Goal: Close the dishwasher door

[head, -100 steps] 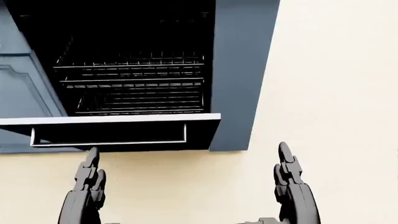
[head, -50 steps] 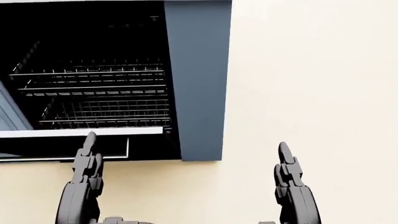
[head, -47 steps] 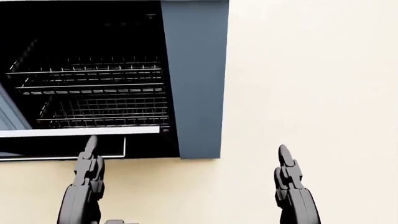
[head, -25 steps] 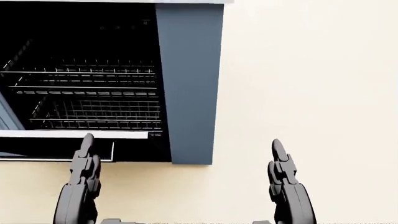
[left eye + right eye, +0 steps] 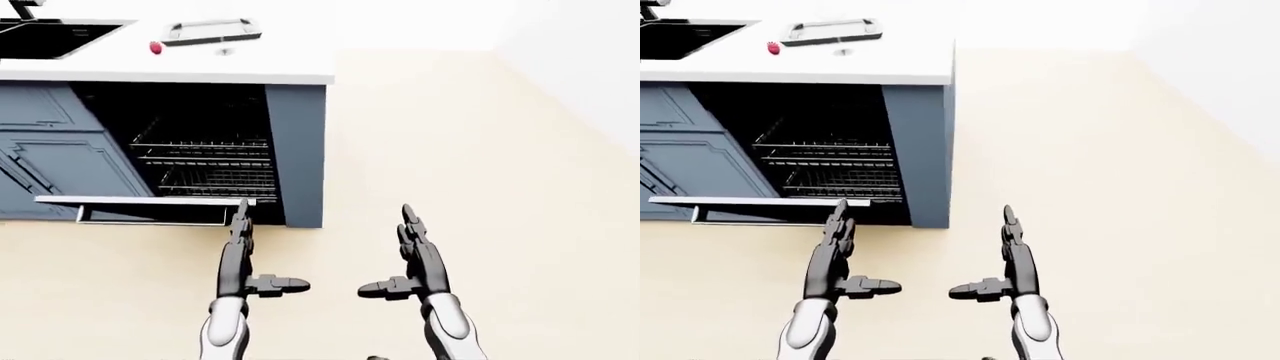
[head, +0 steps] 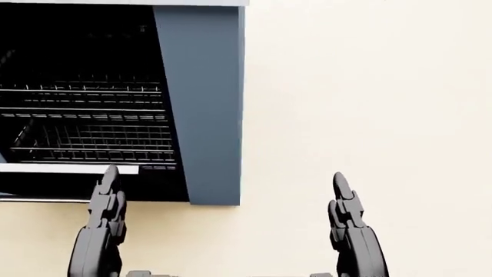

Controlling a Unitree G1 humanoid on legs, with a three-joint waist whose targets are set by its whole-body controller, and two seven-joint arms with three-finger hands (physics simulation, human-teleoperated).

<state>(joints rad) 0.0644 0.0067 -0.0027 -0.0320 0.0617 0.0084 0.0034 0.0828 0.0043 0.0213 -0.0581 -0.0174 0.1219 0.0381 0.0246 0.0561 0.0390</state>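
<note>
- Up at ten o'clock in the left-eye view, the dishwasher (image 5: 200,154) sits under the white counter (image 5: 250,71), cavity dark, and two wire racks (image 5: 210,161) show inside, one above the other.
- Dishwasher door (image 5: 140,201) is down and flat, hinged out toward the robot, its pale top edge running across at nine o'clock; a dark recess with a light frame shows on the face just beneath that edge.
- Left hand (image 5: 240,251) is up with its fingers straight and pressed together, thumb jutting out toward three o'clock, gripping nothing. Its fingertip (image 6: 112,170) overlaps the door's right end in the head view; I can't tell whether it truly touches.
- Right hand (image 5: 418,255) mirrors it over bare cream floor (image 5: 480,172), fingers straight and together, thumb out toward nine o'clock, empty, well apart from the door.
- Blue-grey side panel (image 6: 203,104) frames the cavity's right side, standing between the two hands at twelve o'clock in the head view.
- Blue-grey cabinet fronts (image 5: 50,150) flank the dishwasher at nine o'clock.
- Up on the counter at eleven o'clock: a dark sink (image 5: 50,37), a small red object (image 5: 155,48), and a grey tray-like thing (image 5: 210,31) just beside it; too small to say more.
</note>
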